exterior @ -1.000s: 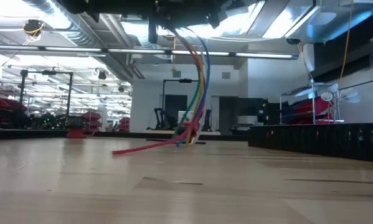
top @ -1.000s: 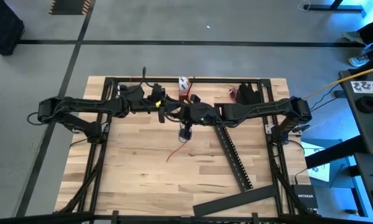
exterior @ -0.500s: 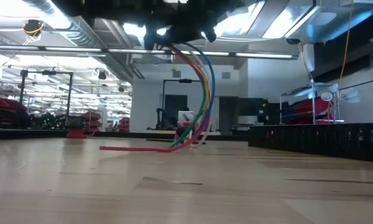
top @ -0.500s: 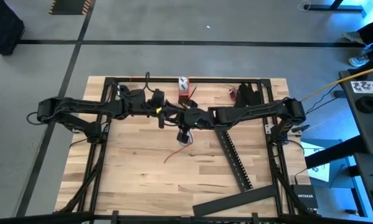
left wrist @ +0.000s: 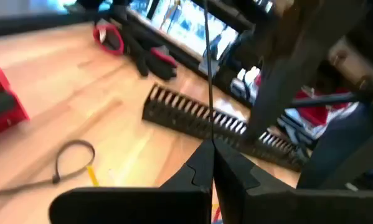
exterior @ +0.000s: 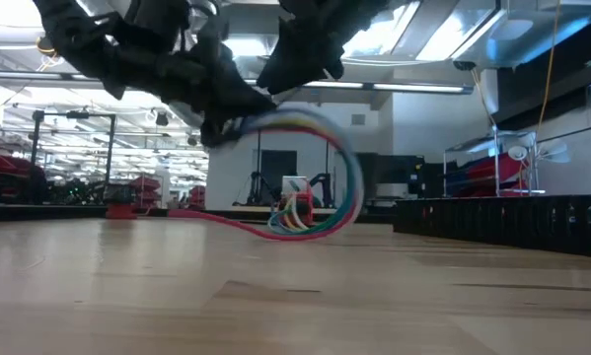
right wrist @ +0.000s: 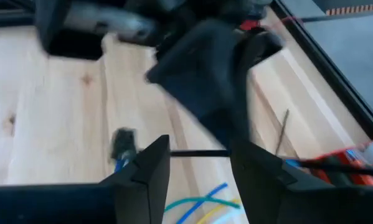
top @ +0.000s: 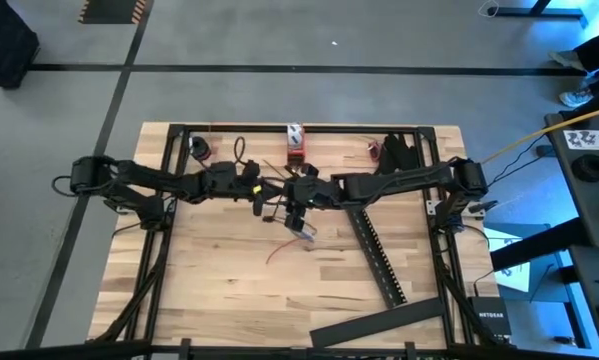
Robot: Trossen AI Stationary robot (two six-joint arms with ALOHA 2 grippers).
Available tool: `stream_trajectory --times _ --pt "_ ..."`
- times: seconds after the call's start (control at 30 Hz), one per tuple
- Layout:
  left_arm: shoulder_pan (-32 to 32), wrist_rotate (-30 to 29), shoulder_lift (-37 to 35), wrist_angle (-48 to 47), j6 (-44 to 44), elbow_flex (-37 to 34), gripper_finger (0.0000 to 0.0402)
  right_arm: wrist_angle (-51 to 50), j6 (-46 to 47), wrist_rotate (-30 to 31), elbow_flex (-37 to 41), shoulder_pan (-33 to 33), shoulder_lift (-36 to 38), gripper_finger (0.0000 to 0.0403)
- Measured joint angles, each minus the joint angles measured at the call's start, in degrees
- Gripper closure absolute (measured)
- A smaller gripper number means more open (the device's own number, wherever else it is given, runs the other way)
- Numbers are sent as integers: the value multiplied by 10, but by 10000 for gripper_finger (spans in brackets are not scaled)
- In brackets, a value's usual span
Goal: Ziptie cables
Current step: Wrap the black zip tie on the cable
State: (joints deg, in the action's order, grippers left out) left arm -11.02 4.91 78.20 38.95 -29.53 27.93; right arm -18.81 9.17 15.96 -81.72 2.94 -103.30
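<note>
Left gripper [top: 262, 193] pinched on a thin black strip [left wrist: 207, 74], just left of table centre. Right gripper [top: 291, 196] beside it, fingers spread around the strip. Cables [exterior: 310, 212] hang looped between them, ends on the wooden table [top: 219, 270]. "NETGEAR" box [top: 492, 322] far right; workshop room behind.

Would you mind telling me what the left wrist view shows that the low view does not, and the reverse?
Only the left wrist view shows a looped zip tie lying on the table, black gloves, and a thin black strip pinched in the shut left gripper. Only the low view shows the cables curving in a hanging loop down to the tabletop, with the room behind. Both show the wooden table, the black slotted bar and dark arm parts.
</note>
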Motion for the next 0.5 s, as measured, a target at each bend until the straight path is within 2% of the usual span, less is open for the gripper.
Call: stream_trajectory --times 0.27,0.5 --pt "13 0 23 11 4 -2 401 -28 43 -5 -1 0 -10 244" --pt "13 0 22 13 7 -2 401 -82 93 -20 0 0 42 244"
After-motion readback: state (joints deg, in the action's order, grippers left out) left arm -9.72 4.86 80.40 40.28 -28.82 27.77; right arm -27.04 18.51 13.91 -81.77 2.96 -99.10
